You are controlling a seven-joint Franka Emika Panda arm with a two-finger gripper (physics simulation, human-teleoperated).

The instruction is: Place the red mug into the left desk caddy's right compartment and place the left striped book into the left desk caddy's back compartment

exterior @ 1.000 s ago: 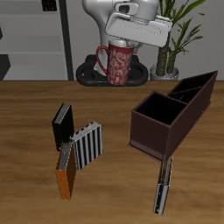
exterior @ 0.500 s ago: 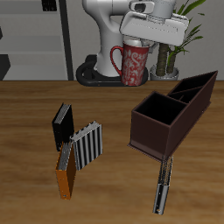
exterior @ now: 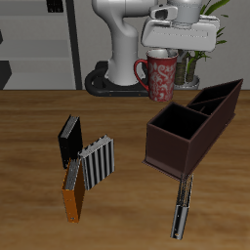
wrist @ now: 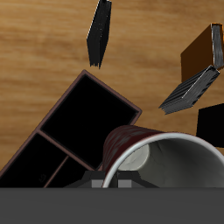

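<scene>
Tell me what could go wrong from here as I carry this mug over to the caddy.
1. The red mug, held by the gripper at its rim, hangs short of the left desk caddy; releasing now would probably drop it on the table.
2. The right compartment borders narrow sections; a descent off centre could catch the mug on a divider wall.

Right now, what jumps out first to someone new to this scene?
The red mug hangs in the air, gripped by the end effector, above the table's back and short of the left desk caddy. The caddy's large square right compartment gapes dark and empty. Nearer the front edge, a cluster of books includes a striped book.
</scene>
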